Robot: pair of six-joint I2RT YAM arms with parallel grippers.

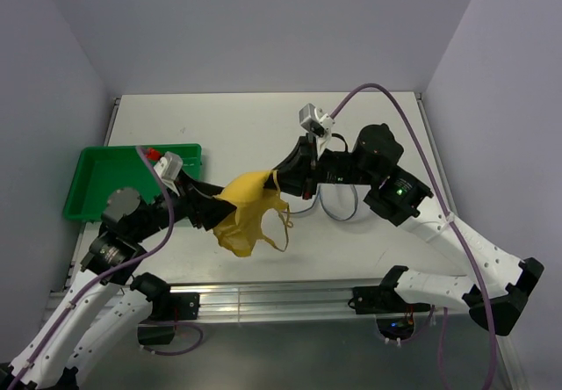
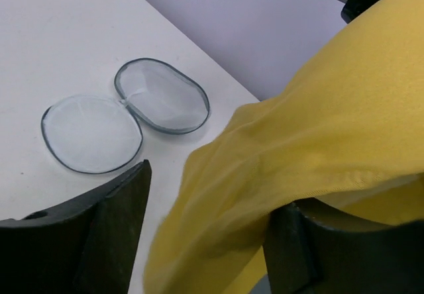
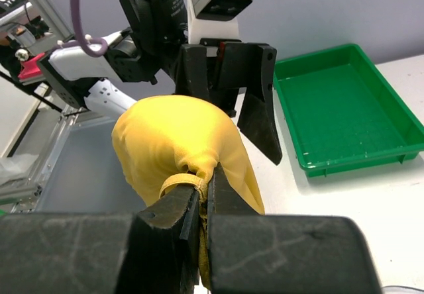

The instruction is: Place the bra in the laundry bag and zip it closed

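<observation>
Yellow bra (image 1: 248,219): soft, floppy, light; aloft beside the laundry bag (image 2: 93,132) | right hand (image 3: 202,195) pinched shut on its edge | left hand (image 2: 205,241) agape around it | I'd grip bunched cups.

The white table (image 1: 263,126) in front of me carries two things. On my left a green plastic tray (image 1: 105,184) sits flat on it, close to the table's left edge. Well apart from the tray, the laundry bag (image 2: 129,112) lies unzipped on the tabletop. Its two round mesh halves are spread flat side by side and joined at one spot, each edged with dark trim.
</observation>
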